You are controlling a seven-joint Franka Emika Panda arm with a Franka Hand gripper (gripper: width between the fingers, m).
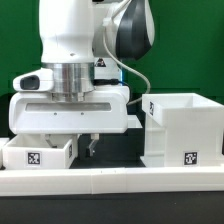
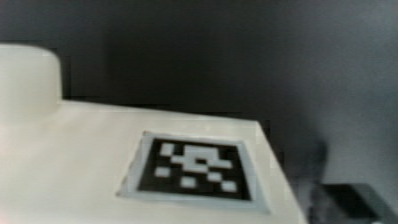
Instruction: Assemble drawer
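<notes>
A small white open-top tray (image 1: pixel 38 152) with a square tag on its front stands at the exterior view's left. The large white cube-like housing (image 1: pixel 183 128), also tagged, stands at the exterior view's right. My gripper (image 1: pixel 84 148) hangs low between them, astride the tray's right wall. In the wrist view a white tagged surface (image 2: pixel 107 150) fills the lower left of the picture, very close. One dark finger (image 2: pixel 361 203) shows far out to the side and the other is hidden by the white part. The jaws stand wide apart. The edge of another white part shows at the exterior view's far left.
A long low white rail (image 1: pixel 110 176) runs along the front of the black table. A green wall stands behind. The arm's bulky white body covers the middle of the exterior view.
</notes>
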